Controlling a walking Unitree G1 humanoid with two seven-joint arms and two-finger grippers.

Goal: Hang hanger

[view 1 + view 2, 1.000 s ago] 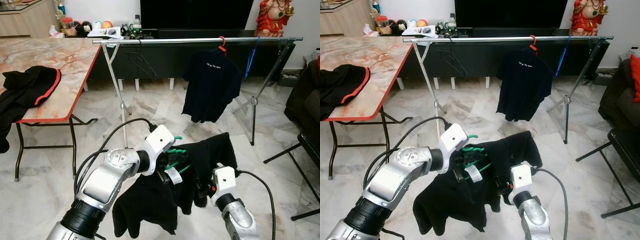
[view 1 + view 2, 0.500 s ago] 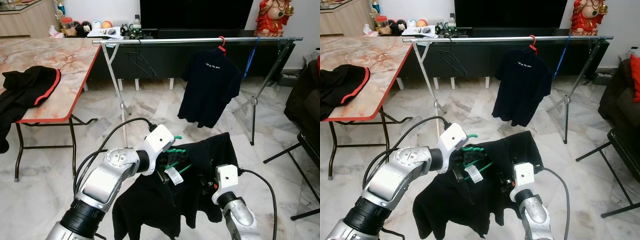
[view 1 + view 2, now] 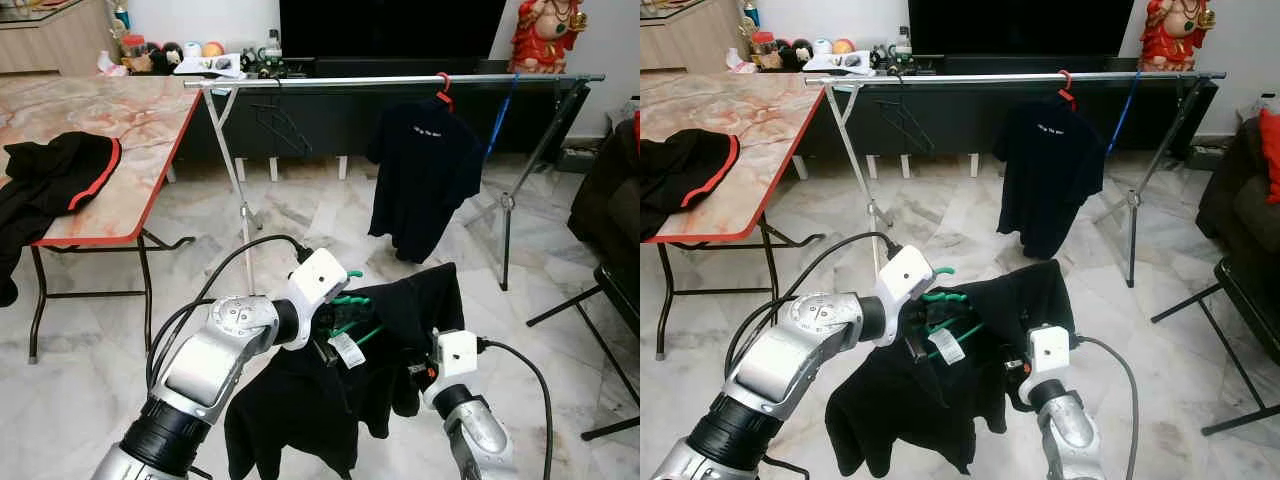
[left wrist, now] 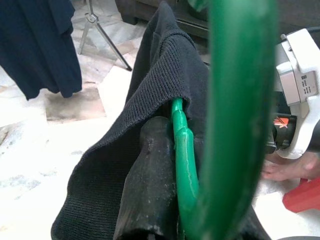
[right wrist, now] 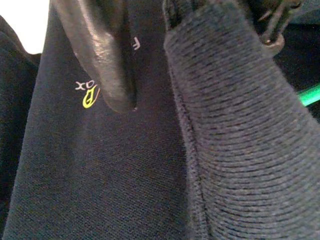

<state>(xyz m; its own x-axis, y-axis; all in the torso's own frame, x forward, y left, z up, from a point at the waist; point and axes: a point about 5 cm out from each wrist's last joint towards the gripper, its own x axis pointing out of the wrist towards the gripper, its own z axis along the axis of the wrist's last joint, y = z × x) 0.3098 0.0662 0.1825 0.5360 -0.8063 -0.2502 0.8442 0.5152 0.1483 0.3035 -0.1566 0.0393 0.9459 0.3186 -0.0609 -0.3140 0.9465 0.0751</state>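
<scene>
Left wrist view shows your left gripper point(image 3: 335, 322) clenched on the green hanger point(image 4: 182, 150), low before you, well short of the rail point(image 3: 400, 80). Your right gripper point(image 3: 412, 377) is open at the black shirt point(image 3: 400, 330) draped on it. The shirt could slide off. Marble floor point(image 3: 300, 215); table point(image 3: 130, 130) at left.

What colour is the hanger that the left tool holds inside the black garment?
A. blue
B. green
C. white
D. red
B: the hanger at the left tool is green, poking out of the black garment; the left wrist view shows the green hanger against a finger.
</scene>
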